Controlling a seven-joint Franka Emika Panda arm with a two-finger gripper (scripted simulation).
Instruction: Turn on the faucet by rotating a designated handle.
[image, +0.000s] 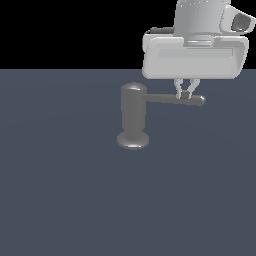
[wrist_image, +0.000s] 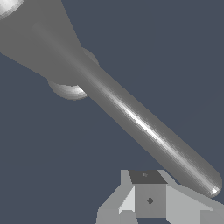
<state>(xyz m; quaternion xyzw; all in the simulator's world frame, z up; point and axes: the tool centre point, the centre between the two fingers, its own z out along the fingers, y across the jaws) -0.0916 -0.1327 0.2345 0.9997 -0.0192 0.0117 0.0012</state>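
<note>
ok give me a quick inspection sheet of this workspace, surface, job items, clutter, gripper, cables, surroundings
surface: flat dark blue-grey floor, uniform.
faucet: grey cylinder, upright on its disc base.
handle: straight rod, level, pointing to the exterior view's right.
clutter: nothing seen.
gripper: right above the handle near its tip; fingers close together, contact and open or shut unclear.
cables: nothing seen.
surroundings: black background above the floor.

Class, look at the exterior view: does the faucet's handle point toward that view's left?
No. The handle projects from the upright faucet toward the exterior view's right, ending beneath the end effector.
</note>
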